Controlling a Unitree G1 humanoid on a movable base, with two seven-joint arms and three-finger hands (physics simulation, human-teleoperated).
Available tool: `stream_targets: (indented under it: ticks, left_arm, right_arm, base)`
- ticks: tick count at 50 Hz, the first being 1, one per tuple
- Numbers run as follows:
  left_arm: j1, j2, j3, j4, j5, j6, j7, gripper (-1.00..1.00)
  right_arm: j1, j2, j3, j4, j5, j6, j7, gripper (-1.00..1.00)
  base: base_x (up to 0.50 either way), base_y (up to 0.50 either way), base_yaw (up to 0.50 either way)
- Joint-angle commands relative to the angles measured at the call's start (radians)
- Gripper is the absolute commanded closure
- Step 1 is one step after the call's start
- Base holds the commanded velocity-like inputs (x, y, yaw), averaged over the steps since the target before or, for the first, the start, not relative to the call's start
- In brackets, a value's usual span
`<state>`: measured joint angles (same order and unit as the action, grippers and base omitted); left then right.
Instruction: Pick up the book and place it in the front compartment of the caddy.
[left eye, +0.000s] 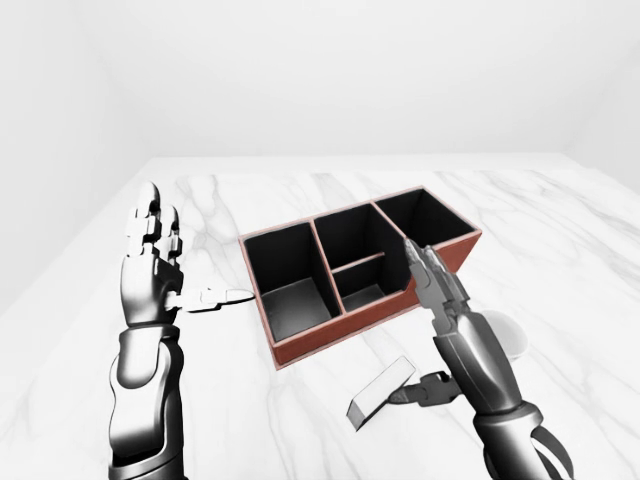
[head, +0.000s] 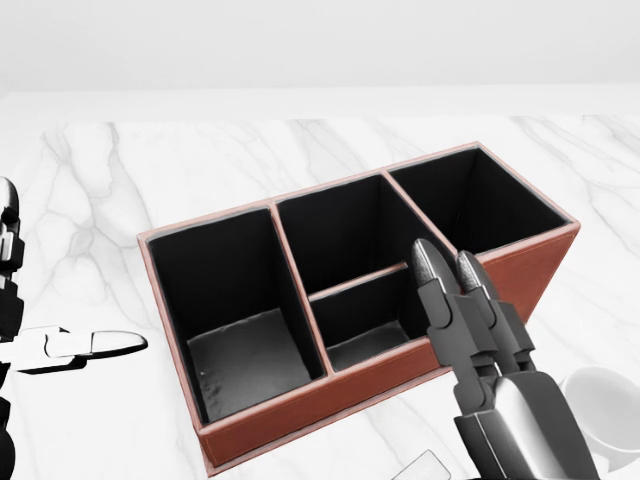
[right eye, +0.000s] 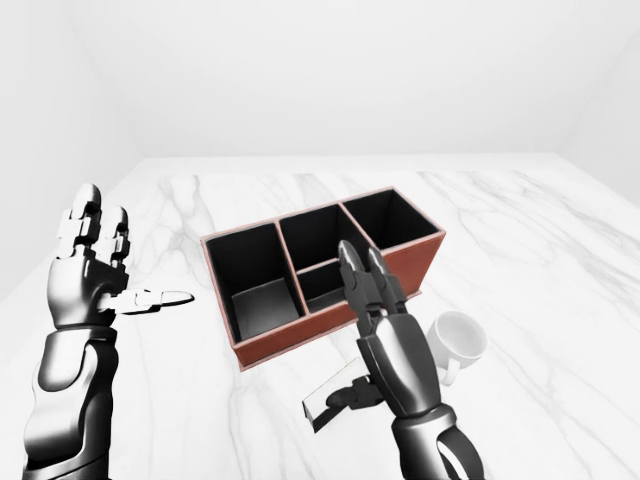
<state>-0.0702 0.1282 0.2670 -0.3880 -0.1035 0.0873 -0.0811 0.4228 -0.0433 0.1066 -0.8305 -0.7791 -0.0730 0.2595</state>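
Right robot hand (right eye: 365, 300) unclenched btwn book (left eye: 381, 391), mug (right eye: 457, 340) & caddy (left eye: 358, 266).

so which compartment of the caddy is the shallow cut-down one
The small middle compartment of the caddy, on the head view's lower side below the divider bar. Its outer wall is cut low; the other three stand full height.

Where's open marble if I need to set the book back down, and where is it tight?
Bare marble countertop lies above and right of the caddy, and left of it past the left hand. It is crowded below the caddy: book, right hand and white mug cluster there.
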Motion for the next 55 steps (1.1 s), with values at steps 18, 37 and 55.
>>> stream_targets:
  ticks: [18,37,55]
  left_arm:
    - [0.001,-0.001,-0.003,0.001,0.003,0.0,-0.003,-1.0]
    - [0.002,-0.002,-0.003,0.001,0.003,0.0,-0.003,-1.0]
    - [0.001,-0.001,-0.001,0.0,0.003,0.0,-0.005,-1.0]
  right_arm:
    - [0.027,-0.023,0.013,0.126,-0.059,-0.014,-0.06,-1.0]
    - [0.035,-0.036,0.043,0.149,-0.108,-0.014,-0.062,-1.0]
    - [0.017,-0.054,0.066,0.237,-0.136,-0.014,-0.103,-1.0]
  base:
    - [0.0,0.0,0.0]
    - [0.0,0.0,0.0]
    - [0.0,0.0,0.0]
